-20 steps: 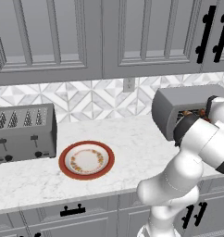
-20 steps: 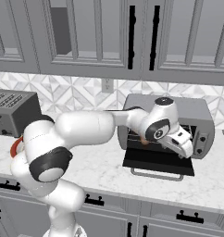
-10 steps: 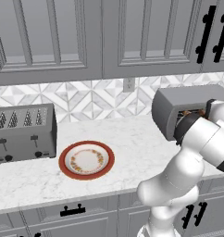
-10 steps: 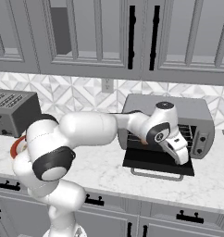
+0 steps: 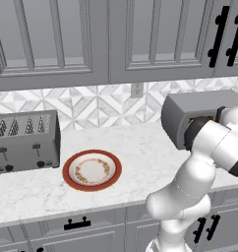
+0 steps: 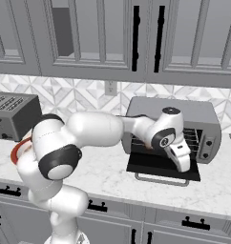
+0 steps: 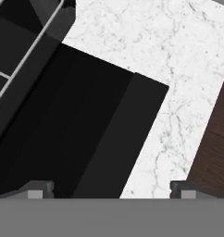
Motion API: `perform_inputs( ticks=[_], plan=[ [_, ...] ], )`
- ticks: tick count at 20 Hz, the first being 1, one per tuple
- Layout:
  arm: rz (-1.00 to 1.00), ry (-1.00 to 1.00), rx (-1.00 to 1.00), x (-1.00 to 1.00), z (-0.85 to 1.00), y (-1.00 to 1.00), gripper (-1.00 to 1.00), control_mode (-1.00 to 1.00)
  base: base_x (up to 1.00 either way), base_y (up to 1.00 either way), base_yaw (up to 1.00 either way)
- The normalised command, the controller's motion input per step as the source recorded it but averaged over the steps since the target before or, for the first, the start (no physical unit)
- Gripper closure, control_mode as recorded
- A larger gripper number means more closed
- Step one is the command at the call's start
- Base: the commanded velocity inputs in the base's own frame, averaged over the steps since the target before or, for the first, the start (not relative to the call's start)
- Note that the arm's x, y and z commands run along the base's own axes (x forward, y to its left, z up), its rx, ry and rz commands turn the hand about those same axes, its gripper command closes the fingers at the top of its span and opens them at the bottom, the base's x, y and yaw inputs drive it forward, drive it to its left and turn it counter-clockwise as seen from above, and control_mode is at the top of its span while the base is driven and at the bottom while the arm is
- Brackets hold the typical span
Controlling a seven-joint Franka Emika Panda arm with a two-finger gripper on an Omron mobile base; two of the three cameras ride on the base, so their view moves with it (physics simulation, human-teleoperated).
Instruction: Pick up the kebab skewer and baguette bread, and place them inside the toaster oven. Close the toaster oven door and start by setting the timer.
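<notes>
Hand view shows the gripper (image 7: 107,189) spread wide and empty above the dropped oven door (image 6: 162,164). Toaster oven (image 6: 177,125) sits toward the worktop's right end, its contents hidden behind the arm.

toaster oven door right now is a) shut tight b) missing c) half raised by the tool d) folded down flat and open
d, the toaster oven door lies flat on the counter before the toaster oven, with the open tool above it.

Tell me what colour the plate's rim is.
Red, around a cream centre; the plate shows best in the left base view.
</notes>
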Motion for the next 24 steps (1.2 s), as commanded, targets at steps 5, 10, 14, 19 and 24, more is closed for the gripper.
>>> perform_inputs(
  ticks=[5,10,14,19,24],
  plan=[
    [0.0,-0.02,0.03,0.09,-0.33,0.0,-1.0,-1.0,0.0,0.0,0.0],
    [0.0,-0.03,0.03,0.11,-0.31,0.01,-1.0,-1.0,0.0,0.0,0.0],
    [0.0,-0.03,0.02,0.16,-0.22,0.0,-1.0,-1.0,0.0,0.0,0.0],
    [0.0,-0.03,0.02,0.22,-0.03,0.0,-1.0,-1.0,0.0,0.0,0.0],
    [0.0,-0.03,0.03,0.31,0.0,0.03,-1.0,-1.0,0.0,0.0,0.0]
  ],
)
